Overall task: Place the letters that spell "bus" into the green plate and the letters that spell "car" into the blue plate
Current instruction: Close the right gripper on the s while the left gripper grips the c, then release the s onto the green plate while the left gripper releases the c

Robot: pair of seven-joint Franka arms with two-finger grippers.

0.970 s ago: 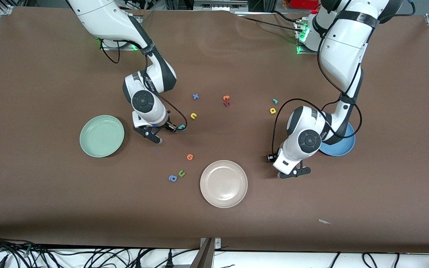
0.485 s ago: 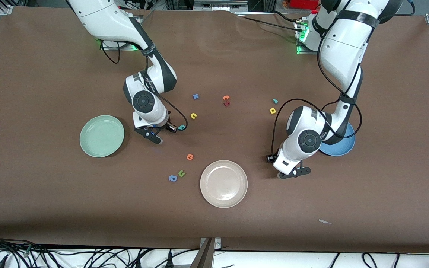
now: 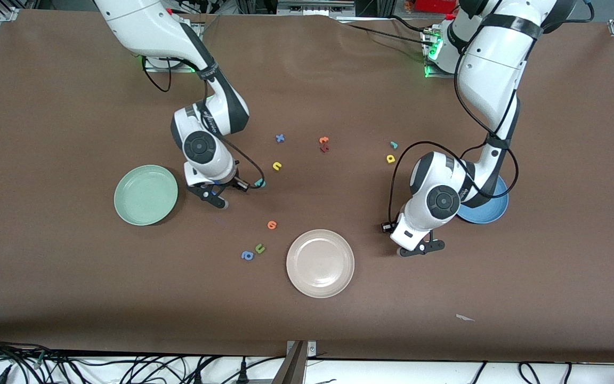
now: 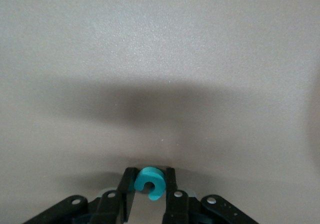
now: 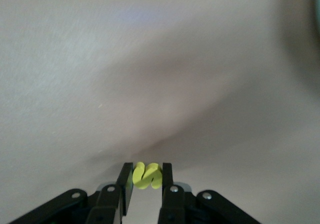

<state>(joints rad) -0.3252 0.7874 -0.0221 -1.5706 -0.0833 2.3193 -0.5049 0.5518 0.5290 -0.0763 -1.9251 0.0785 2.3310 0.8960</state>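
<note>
Both arms are at the pick-up step right now. The right tool (image 5: 143, 181) is clamped on the yellow s (image 5: 147, 175), low over the desk (image 3: 72, 277) just beside the green plate (image 3: 146, 194), toward the right arm's end. The left tool (image 4: 150, 191) is pinched on the teal c (image 4: 149, 182), down by the desk close to the blue plate (image 3: 491, 210), which the arm partly hides.

Next move, I'd guess: lift and carry each letter over its own plate, then let go low so it doesn't bounce out. Those letters look like soft, chunky foam, so they could squish or twist in the grip. The plates look smooth with shallow rims, and the desk cover is matte brown.
</note>
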